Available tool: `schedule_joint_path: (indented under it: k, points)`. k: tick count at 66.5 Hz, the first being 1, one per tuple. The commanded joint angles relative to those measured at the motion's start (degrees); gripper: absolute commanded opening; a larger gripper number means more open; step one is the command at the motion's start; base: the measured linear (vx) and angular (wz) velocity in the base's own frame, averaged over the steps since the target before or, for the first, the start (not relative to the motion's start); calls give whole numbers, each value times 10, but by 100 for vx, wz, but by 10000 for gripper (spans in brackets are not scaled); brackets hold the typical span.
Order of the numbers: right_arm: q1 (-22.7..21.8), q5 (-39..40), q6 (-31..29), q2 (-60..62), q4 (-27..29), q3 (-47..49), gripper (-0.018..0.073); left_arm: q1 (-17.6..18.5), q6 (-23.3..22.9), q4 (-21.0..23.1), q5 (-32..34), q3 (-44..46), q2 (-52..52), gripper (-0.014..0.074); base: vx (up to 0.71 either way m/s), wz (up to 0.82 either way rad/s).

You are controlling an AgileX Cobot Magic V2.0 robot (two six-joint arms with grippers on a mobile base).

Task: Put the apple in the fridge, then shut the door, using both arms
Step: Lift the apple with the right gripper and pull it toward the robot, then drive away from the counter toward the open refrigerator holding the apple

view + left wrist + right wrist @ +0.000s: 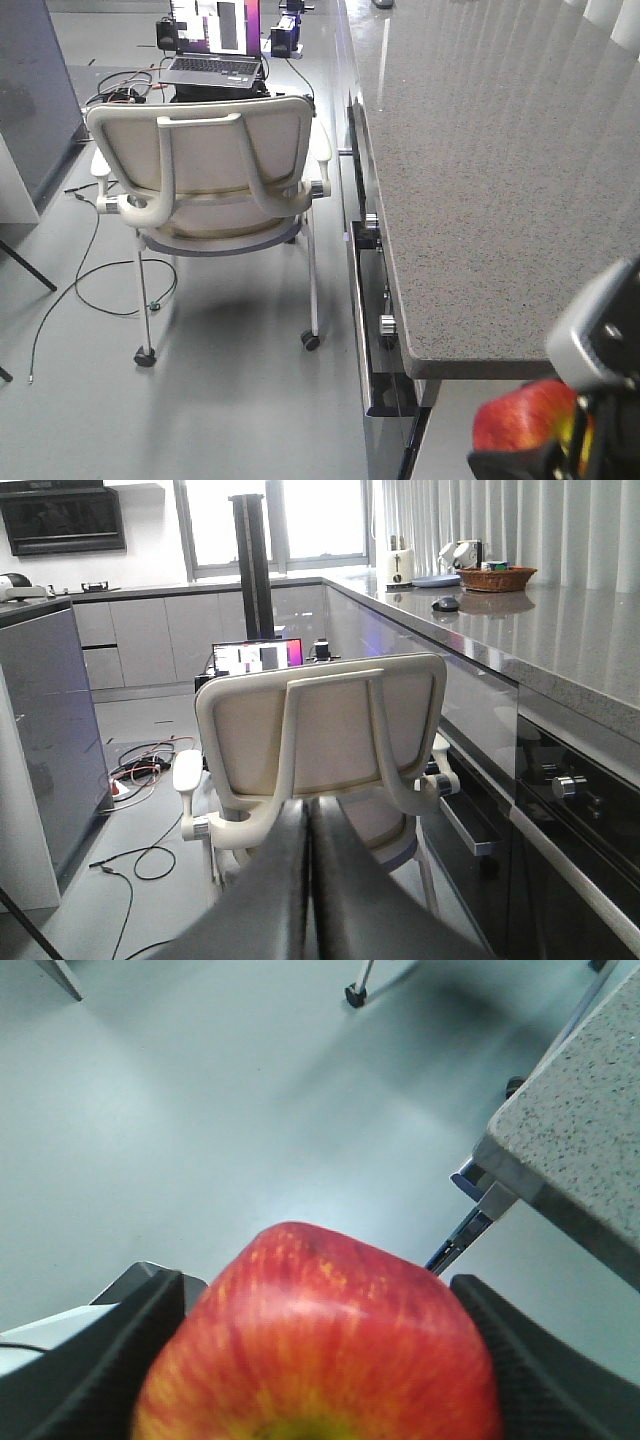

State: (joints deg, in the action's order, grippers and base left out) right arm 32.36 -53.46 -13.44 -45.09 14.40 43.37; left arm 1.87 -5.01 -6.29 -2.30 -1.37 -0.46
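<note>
Both right jaws clamp the glossy apple (pixel 320 1340) across its broad middle, which I judge firm, light and slippery, while my left jaws sit pressed together.

The apple (pixel 320 1380) is glossy red with fine yellow streaks, turning yellow-green low down. The right pincer (pixel 318 1295) is charcoal black. The tabletop (pixel 480 170) is grey with dark and light speckles. The chair (pixel 215 160) is cream with a grey-blue seat; the floor (pixel 240 400) is plain pale grey. The laptop screen (pixel 228 25) shows white and magenta.
</note>
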Motion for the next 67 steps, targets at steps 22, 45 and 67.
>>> schedule_joint_path:
  k: [22,45,67]
  points:
    - [1,29,-14,79,14,-14,150,-2,-5,5,44,-15,-4,-6,0,0]
    - [1,29,-14,79,14,-14,150,-2,-5,5,44,-15,-4,-6,0,0]
    - [1,30,-14,79,14,-14,150,-2,-5,5,44,-15,-4,-6,0,0]
